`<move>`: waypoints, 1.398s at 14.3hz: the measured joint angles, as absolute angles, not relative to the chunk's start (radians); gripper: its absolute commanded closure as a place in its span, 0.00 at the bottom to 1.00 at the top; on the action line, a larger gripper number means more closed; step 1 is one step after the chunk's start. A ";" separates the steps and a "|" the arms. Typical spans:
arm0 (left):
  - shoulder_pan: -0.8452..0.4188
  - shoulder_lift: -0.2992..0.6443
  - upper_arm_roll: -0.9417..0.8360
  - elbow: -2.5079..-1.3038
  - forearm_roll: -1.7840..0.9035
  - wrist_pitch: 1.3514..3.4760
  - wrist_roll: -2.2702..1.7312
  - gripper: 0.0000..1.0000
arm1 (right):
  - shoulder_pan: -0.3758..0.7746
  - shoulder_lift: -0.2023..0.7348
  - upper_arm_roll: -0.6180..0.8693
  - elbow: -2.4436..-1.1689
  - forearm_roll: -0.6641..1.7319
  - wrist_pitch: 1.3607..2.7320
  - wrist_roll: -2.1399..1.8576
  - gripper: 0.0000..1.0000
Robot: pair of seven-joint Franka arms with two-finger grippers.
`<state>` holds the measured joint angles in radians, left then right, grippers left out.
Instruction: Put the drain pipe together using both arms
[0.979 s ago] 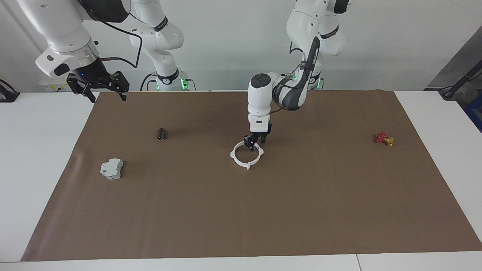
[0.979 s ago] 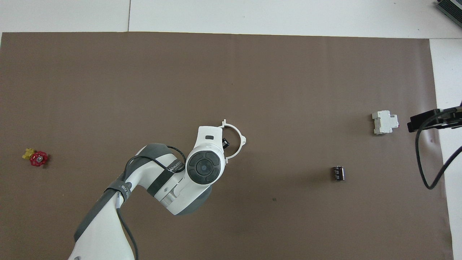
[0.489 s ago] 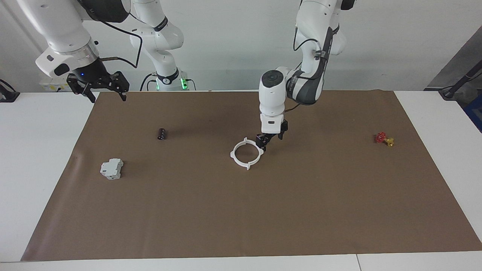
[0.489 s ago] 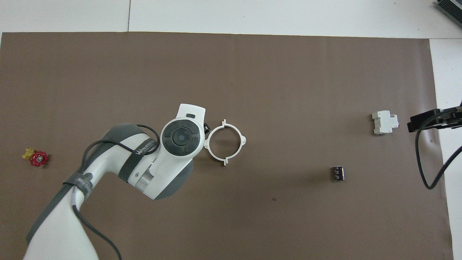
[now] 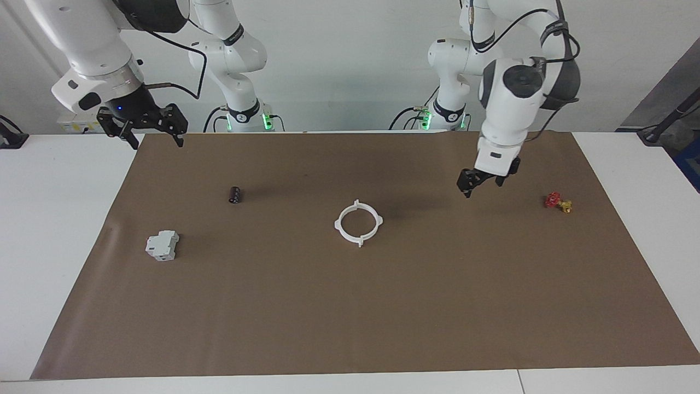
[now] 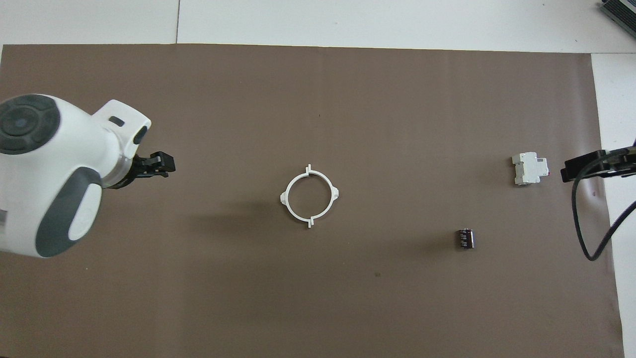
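Brown mat (image 5: 383, 306) spread over white table (image 5: 60, 219), pale wall at the robots' end.

Left gripper (image 5: 480, 183) (image 6: 158, 164): fingers (image 5: 465, 186) parted, nothing between them; raised over bare mat between drain pipe and valve. Attached arm bent high above, coming from its base at that end of table.

Right gripper (image 5: 147, 128) (image 6: 596, 166): fingers (image 5: 178, 127) spread wide, nothing held; hanging over the mat's edge at the right arm's end. Arm waiting.

Drain pipe (image 5: 358, 222) (image 6: 309, 196): both white half-rings joined into one closed ring, four small tabs protruding, lying flat near mat centre. Touched by neither gripper.

Relative to drain pipe:
- Red-and-yellow valve (image 5: 558, 202) (image 6: 7, 237), toward the left arm's end, well apart, slightly nearer to the robots; completely hidden under the arm in overhead view.
- Small dark cylinder (image 5: 234, 194) (image 6: 465, 238), toward the right arm's end, nearer to the robots.
- Grey-white blocky box (image 5: 162, 245) (image 6: 530, 169), toward the right arm's end, farther from the robots, well apart.
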<state>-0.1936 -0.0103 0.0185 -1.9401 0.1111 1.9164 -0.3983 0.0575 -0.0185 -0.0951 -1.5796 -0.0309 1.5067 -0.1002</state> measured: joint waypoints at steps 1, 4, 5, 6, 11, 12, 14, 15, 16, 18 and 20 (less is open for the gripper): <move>-0.144 -0.018 0.019 -1.930 0.106 1.908 -0.324 0.00 | 0.057 -0.018 -0.095 -1.580 -0.031 1.507 -0.100 0.00; -0.043 -0.047 0.020 -1.920 0.094 1.888 -0.138 0.00 | 0.057 -0.018 -0.095 -1.580 -0.031 1.507 -0.100 0.00; -0.031 -0.057 0.020 -1.920 0.082 1.882 -0.112 0.00 | 0.057 -0.018 -0.095 -1.580 -0.031 1.507 -0.100 0.00; -0.031 -0.066 0.018 -1.919 0.068 1.874 -0.102 0.00 | 0.057 -0.018 -0.095 -1.580 -0.031 1.507 -0.100 0.00; -0.034 -0.130 -0.014 -1.858 0.051 1.656 -0.077 0.00 | 0.057 -0.018 -0.095 -1.580 -0.031 1.507 -0.100 0.00; -0.034 -0.145 -0.014 -1.850 0.051 1.634 -0.061 0.00 | 0.057 -0.018 -0.095 -1.580 -0.031 1.507 -0.100 0.00; -0.034 -0.158 -0.010 -1.851 0.050 1.631 -0.038 0.00 | 0.057 -0.018 -0.095 -1.580 -0.031 1.507 -0.100 0.00; -0.033 -0.157 -0.009 -1.851 0.050 1.633 -0.032 0.00 | 0.057 -0.018 -0.095 -1.580 -0.031 1.507 -0.100 0.00; -0.033 -0.156 -0.008 -1.852 0.050 1.639 -0.027 0.00 | 0.057 -0.018 -0.095 -1.580 -0.031 1.507 -0.100 0.00; -0.034 -0.149 -0.008 -1.859 0.049 1.679 -0.023 0.00 | 0.057 -0.018 -0.095 -1.580 -0.031 1.507 -0.100 0.00; -0.034 -0.116 -0.008 -1.860 0.049 1.694 -0.021 0.00 | 0.057 -0.018 -0.095 -1.580 -0.031 1.507 -0.100 0.00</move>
<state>-0.0339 -0.1159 -0.0083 -1.8605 0.0489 1.6939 -0.0213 0.0575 -0.0185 -0.0951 -1.5796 -0.0309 1.5067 -0.1002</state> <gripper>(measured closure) 0.000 0.000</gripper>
